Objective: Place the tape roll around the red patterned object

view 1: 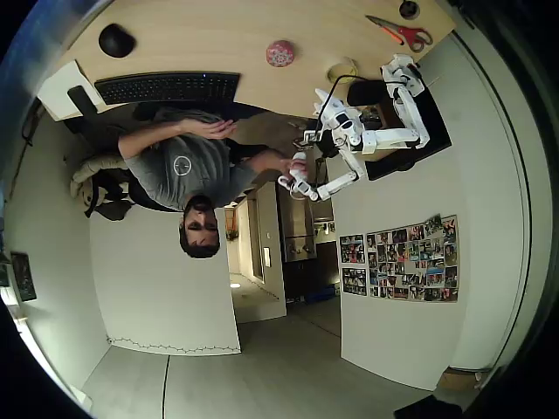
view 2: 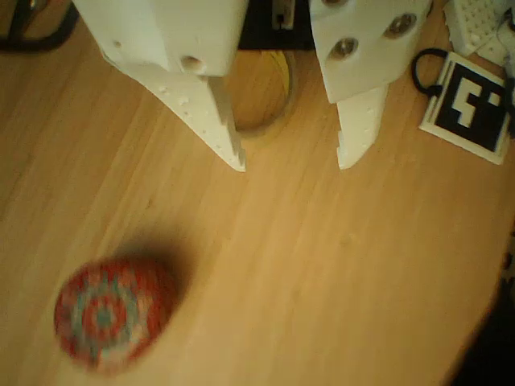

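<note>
Presently: one tape roll (view 2: 259, 92) flat on the worktop (view 2: 338, 265) behind the jaws, which stand apart, empty. One red patterned object (view 2: 109, 314) at seven o'clock, well apart.

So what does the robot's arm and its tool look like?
The arm is white plastic with dark joints and a black cable. Its tool has two white pointed fingers; one has a jagged, toothy inner edge with tiny holes, and round screws sit higher up.

No readable text; black-white coded marker tag (view 2: 471, 100) on wooden table (view 2: 322, 265).
</note>
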You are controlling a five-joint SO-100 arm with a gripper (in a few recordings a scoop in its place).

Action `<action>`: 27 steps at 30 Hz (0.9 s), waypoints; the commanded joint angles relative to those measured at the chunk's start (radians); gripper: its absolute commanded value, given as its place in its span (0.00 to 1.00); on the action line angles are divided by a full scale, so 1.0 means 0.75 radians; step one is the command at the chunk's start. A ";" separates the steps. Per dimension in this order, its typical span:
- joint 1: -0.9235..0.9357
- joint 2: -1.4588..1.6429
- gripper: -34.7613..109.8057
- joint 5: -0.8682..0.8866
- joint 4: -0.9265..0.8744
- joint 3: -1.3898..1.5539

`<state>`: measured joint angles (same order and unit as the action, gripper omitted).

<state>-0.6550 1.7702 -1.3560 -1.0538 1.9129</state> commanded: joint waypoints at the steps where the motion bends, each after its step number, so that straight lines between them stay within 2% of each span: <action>1: -0.008 0.213 0.45 0.020 0.072 0.264; 9: 0.033 0.605 0.44 0.084 0.303 0.843; 13: 0.004 0.607 0.44 0.115 0.337 0.869; 27: -0.145 0.182 0.44 0.192 0.632 0.691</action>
<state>-0.7470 1.9159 -1.2103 -0.5983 2.4666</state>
